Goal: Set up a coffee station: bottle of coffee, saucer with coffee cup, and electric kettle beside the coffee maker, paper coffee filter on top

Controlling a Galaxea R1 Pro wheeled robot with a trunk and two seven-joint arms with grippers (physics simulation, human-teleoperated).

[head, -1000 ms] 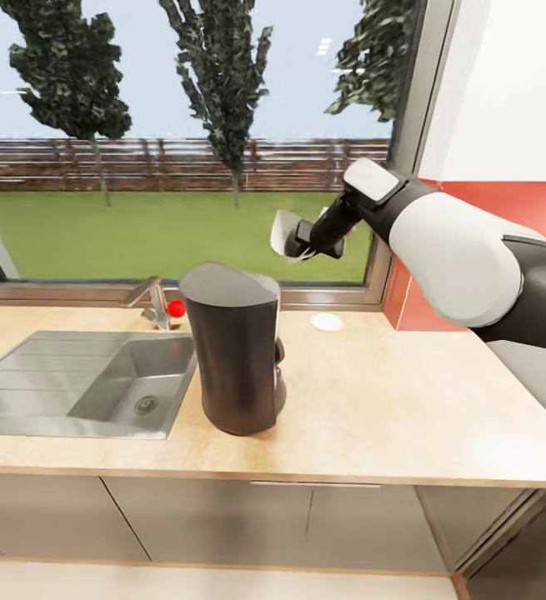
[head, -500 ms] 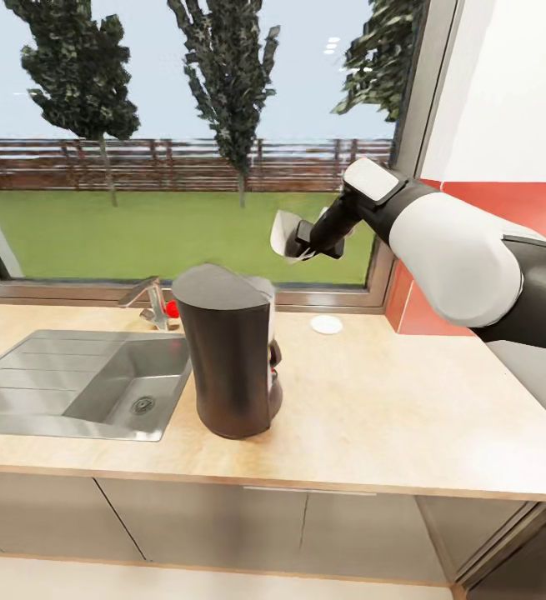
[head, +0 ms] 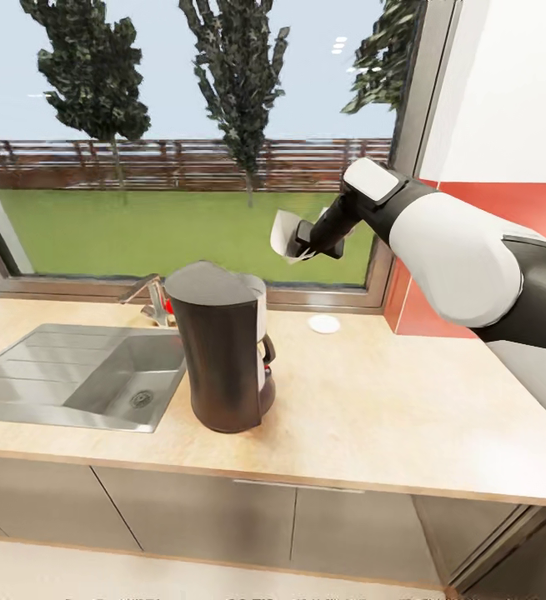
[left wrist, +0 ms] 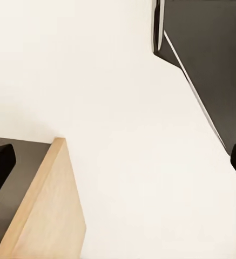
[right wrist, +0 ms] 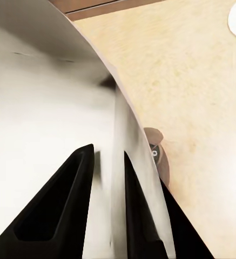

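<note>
Right end effector point(head: 299, 247) clamps the paper coffee filter point(head: 283, 233), frame centre; next, lower onto coffee maker point(head: 221, 354).

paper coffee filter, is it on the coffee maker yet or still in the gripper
Held in the gripper: the right gripper is shut on the paper coffee filter, up in the air above the coffee maker.

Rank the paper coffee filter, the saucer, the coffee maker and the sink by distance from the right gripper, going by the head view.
1. paper coffee filter: clamped in the right gripper, above the countertop.
2. saucer: below the gripper, by the window.
3. coffee maker: lower, toward the robot's left.
4. sink: farthest, beyond the coffee maker on the left.
</note>
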